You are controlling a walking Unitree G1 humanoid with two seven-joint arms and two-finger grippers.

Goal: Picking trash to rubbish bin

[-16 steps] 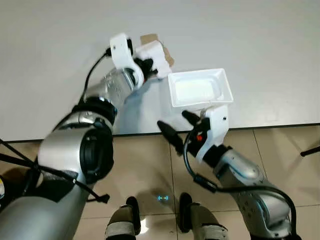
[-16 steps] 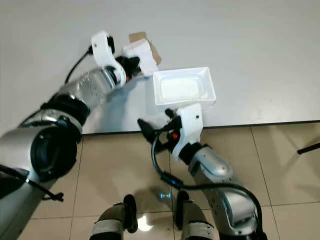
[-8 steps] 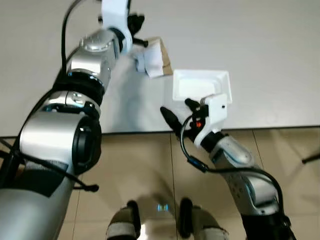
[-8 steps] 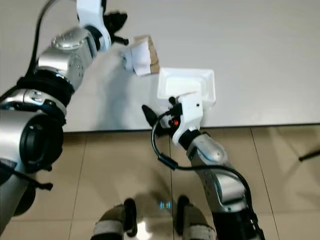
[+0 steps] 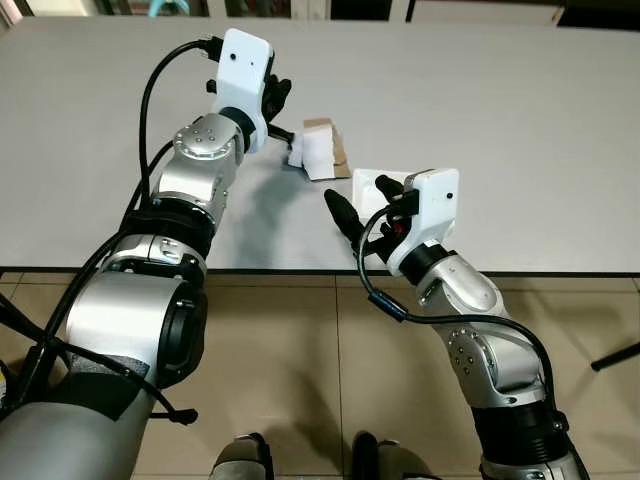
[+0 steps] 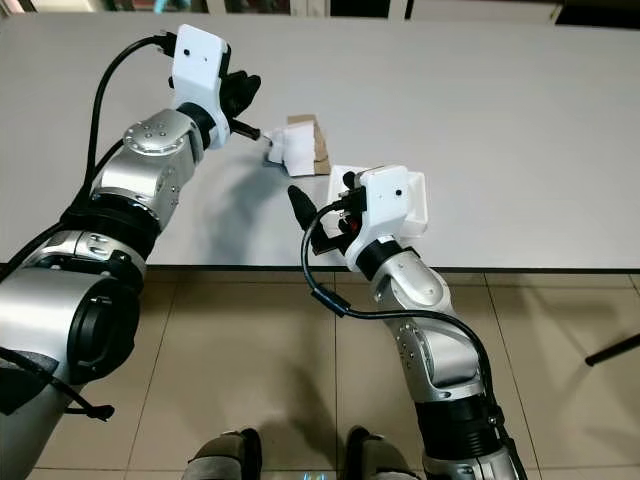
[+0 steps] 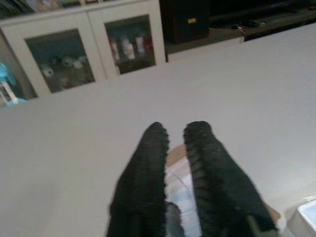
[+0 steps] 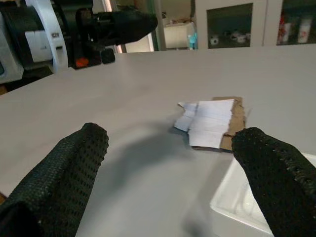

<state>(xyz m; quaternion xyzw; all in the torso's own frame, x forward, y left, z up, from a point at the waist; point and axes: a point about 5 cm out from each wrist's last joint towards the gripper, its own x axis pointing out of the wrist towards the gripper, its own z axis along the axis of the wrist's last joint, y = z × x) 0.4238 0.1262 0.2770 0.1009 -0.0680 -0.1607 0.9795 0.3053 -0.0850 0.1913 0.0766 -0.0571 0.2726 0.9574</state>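
- The crumpled paper-and-cardboard scrap (image 5: 318,161) lies on the grey surface (image 5: 520,120), with the white tray (image 6: 425,198) just beside it nearer the robot.
- Left claw (image 5: 281,112): fingers nearly shut, holding nothing, raised just beside the scrap on the robot's left; the nearer arm.
- Right claw (image 5: 358,203): spread wide, empty, at the tray's near edge; scrap lies ahead.
- Right wrist view shows the scrap (image 8: 211,123) framed between its fingers; the left wrist view has its fingers (image 7: 143,182) covering the scrap.

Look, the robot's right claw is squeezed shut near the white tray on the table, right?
Not quite. The right claw is wide open, its two black fingers spread far apart in the right wrist view. It is indeed near the white tray on the table.
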